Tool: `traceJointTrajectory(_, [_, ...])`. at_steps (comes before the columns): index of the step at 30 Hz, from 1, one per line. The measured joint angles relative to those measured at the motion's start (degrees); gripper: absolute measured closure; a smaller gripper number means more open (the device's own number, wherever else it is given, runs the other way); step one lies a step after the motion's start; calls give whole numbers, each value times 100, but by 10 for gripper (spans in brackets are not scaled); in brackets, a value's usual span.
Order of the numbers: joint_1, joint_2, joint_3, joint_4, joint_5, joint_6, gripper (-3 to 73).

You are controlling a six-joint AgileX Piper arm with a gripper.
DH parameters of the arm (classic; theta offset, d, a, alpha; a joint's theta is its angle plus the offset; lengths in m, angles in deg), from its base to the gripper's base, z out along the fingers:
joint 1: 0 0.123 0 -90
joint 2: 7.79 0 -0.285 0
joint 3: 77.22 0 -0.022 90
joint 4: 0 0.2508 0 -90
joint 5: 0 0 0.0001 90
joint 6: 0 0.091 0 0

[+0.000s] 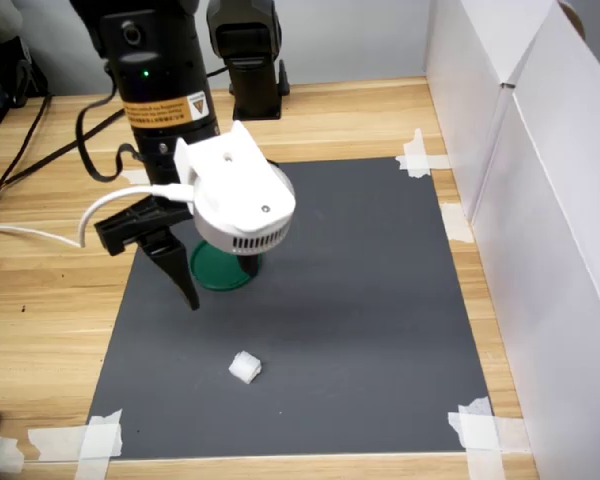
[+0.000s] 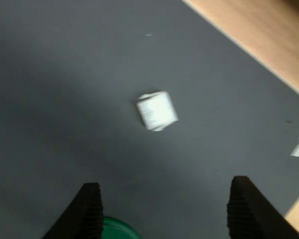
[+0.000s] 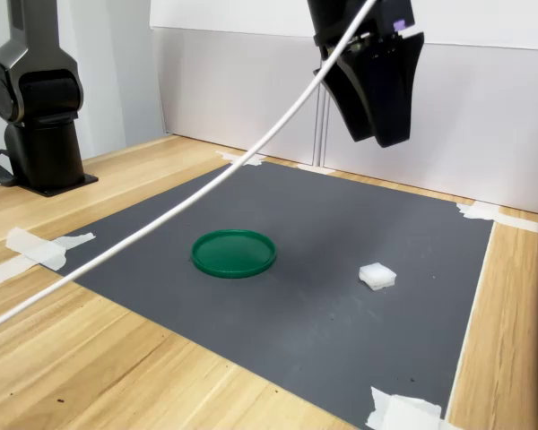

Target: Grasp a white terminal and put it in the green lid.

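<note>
The white terminal (image 1: 244,368) is a small pale block lying alone on the dark grey mat (image 1: 370,300), toward the mat's near edge in the first exterior view. It also shows in the wrist view (image 2: 157,110) and in the second exterior view (image 3: 377,275). The green lid (image 1: 216,270) lies flat on the mat, partly covered by the wrist camera housing in the first exterior view. The lid is in full view in the second exterior view (image 3: 234,253). My gripper (image 3: 382,134) hangs open and empty well above the mat; in the wrist view its dark fingertips (image 2: 91,199) stand wide apart.
White tape strips (image 1: 100,438) hold the mat's corners to the wooden table. White panels (image 1: 540,200) wall off the first exterior view's right side. The arm's black base (image 3: 38,98) stands at the second exterior view's left. A white cable (image 3: 206,184) trails from the wrist.
</note>
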Motion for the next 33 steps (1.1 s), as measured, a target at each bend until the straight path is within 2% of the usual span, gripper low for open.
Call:
traceJointTrajectory(8, [0, 415, -504, 102, 374, -321, 73])
traceJointTrajectory(15, [0, 823, -587, 35, 513, -1058, 73])
traceJointTrajectory(21, [0, 1018, -587, 20, 453, -1232, 73])
traceJointTrajectory(27, [0, 1168, -602, -199, 197, -1369, 73])
traceJointTrajectory(33, [4, 1309, -677, -229, 178, -1457, 73])
